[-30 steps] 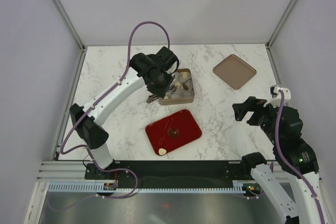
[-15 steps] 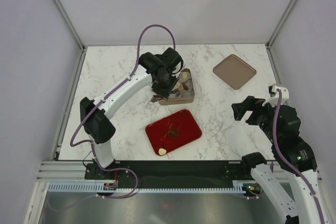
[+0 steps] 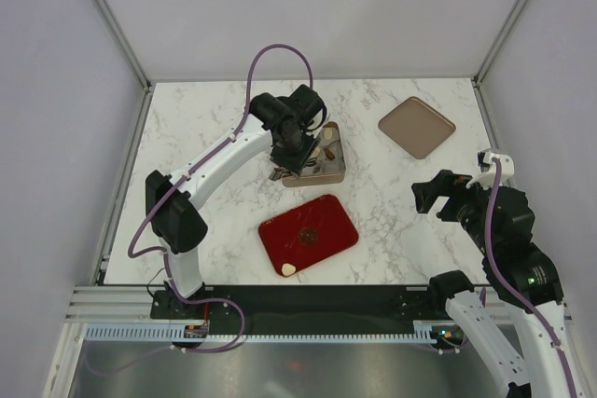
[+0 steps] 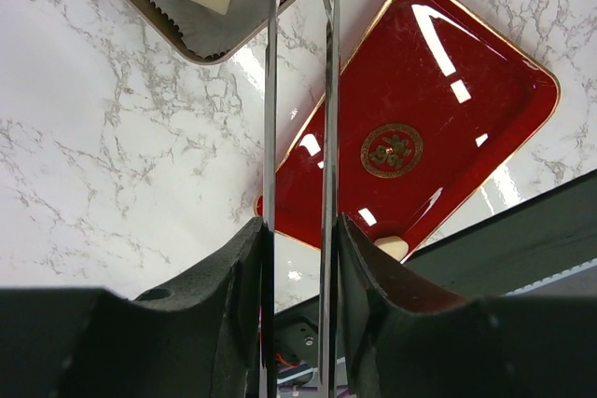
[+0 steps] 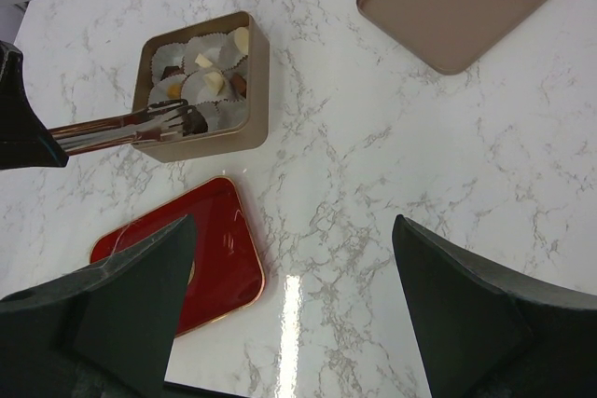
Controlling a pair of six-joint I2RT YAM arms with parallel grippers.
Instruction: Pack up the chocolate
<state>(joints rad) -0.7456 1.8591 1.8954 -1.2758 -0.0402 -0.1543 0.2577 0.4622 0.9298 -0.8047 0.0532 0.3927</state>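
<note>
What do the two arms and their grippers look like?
Both the left arm and the right arm have white links with black joints, and a purple cable runs along each. The left gripper and the right gripper have matte black, wedge-shaped fingers.

Left tool and tongs hang over the box, blocking its near-left side; open bench between red tray and lid
</note>
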